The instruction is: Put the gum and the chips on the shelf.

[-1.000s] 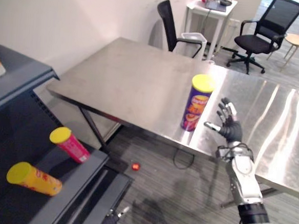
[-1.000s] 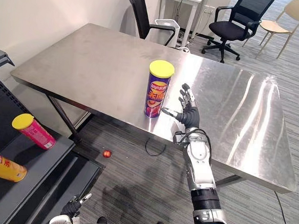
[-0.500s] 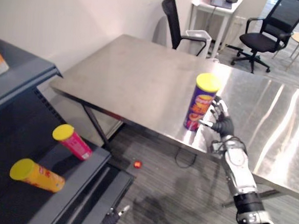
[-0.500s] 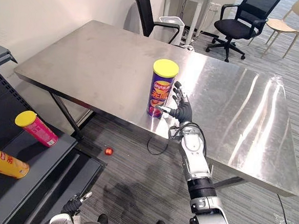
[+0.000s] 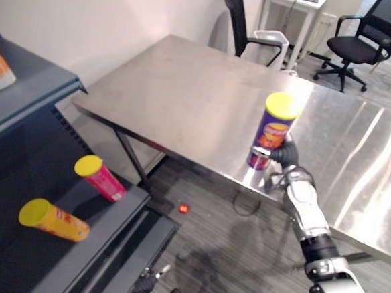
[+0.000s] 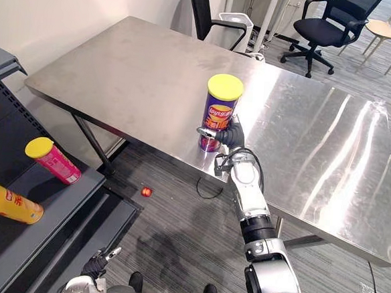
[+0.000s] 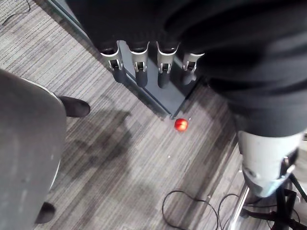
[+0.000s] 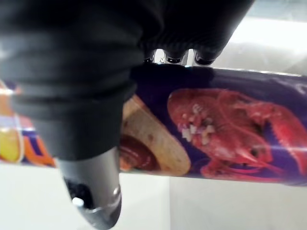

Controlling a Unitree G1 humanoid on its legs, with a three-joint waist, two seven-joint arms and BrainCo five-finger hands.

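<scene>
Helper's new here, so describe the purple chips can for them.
On the steel table, near its front edge, a can stands upright in the right hand. It is purple, yellow-lidded; the pink can and yellow can stand on the shelf.

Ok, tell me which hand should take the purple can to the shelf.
Right. The right hand is curled round the can on the table, near the edge; the left hand hangs open, low over the floor, holding nothing.
</scene>
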